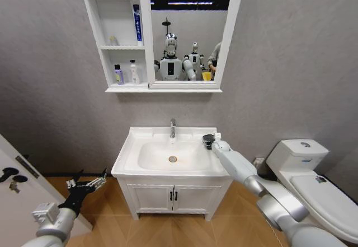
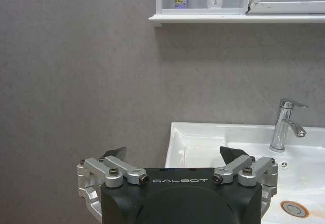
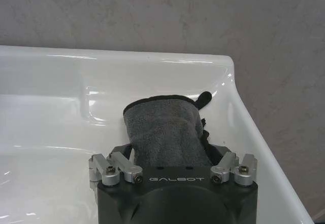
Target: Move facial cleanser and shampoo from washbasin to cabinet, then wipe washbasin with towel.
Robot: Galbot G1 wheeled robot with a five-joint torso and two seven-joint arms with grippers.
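The washbasin (image 1: pixel 131 163) stands against the grey wall, its counter bare around the bowl, while two bottles (image 1: pixel 127 74) already sit on the lowest shelf of the cabinet (image 1: pixel 92 40) above, so wiping looks like the step in hand. The right gripper (image 3: pixel 170 155) is at the basin's back right corner, beside the tap (image 1: pixel 173 128), its fingers still open around the dark grey towel (image 3: pixel 165 135), which rests on the flat ledge close to the raised rim; open counter and the whole bowl lie free toward the robot's left for sweeping. The left gripper (image 2: pixel 172 155) hangs low, left of the basin and well apart from it, fingers spread wide and holding nothing.
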